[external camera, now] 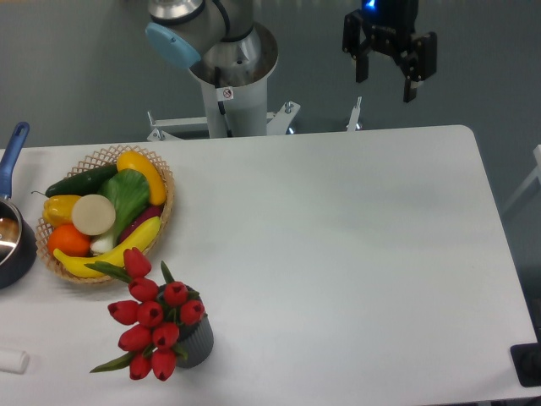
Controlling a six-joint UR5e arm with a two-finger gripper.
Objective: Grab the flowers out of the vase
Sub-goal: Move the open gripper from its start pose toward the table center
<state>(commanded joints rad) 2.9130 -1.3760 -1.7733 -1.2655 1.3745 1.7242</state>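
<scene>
Flowers (152, 326), glossy red buds, fill the ribbed cylindrical vase (199, 342).

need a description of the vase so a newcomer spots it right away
Start at the white table and go to its near left edge, just below the woven basket of fruit. The vase is the small dark grey ribbed pot there, holding red flowers; the other dark vessel, a saucepan, has a blue handle.

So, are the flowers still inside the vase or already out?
Inside. The flowers rise from the vase near the table's front edge, while the end effector hangs open, far away, holding nothing.
</scene>
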